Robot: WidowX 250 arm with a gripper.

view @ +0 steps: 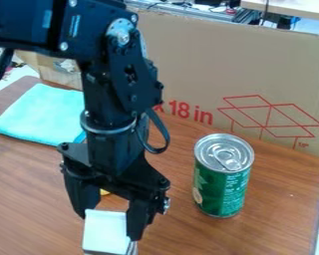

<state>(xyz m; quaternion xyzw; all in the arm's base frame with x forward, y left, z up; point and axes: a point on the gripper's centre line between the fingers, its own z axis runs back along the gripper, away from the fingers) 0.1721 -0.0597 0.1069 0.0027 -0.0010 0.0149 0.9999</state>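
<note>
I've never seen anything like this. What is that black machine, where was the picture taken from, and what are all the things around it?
The black machine is a robot arm, coming in from the upper left. The part at its lower end is its pincer, which does the grasping. A fixed camera took the picture, looking down at a slant.

Right at the pincer is a white block; it may be held, but this picture doesn't settle that. Something small and yellow peeks out behind the pincer.

On the wooden table stands a green can with a silvery lid. Farther back, on the left, lies a turquoise cloth, and a large sheet of cardboard with red print stands behind.
</note>
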